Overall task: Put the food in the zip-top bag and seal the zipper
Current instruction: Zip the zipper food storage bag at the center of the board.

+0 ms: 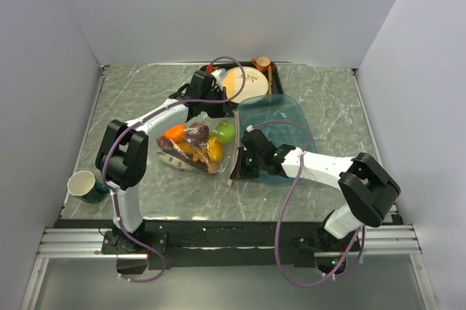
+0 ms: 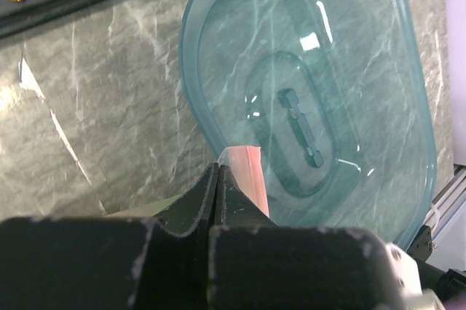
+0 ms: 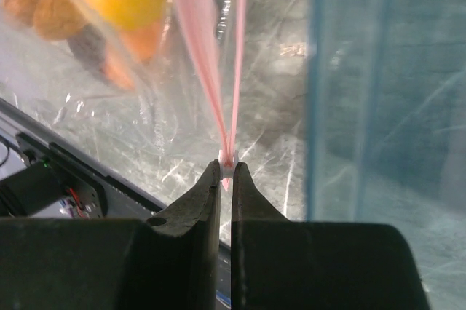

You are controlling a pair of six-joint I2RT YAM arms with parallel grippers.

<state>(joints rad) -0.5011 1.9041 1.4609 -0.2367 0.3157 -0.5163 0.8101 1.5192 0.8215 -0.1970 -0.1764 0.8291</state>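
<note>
The right claw (image 3: 226,168) sits closest to its wrist camera, jaws nearly together and pinching the lower end of the zipper (image 3: 195,55) right at their tips. Above that pinch the pink strip splits into two bands that spread apart, so the mouth looks unsealed along that stretch. The left claw (image 2: 218,179) is shut tight on the zipper's far end, with a short pink tab poking out beside its fingers.

From above, the bag (image 1: 191,161) lies on the surface (image 1: 145,99) between the arms. The food (image 1: 195,144) is inside it, and the green apple (image 1: 226,132) rests close to the mouth edge. The tray (image 1: 291,117) lies just beside the bag on the right, and the right claw is at its near corner.

The main risk, as I judge it, is the thin bite. Only the very end of the strip is held in the right claw, and a pull along the zipper could drag it free. If the two bands are not lined up when pressed, the tracks may close crooked or leave a gap. The apple next to the mouth could block the seal or roll out if the bag is lifted or tilted. Pulling both ends too hard could drag the loaded bag, and a sweep by the right claw could knock the tray.
</note>
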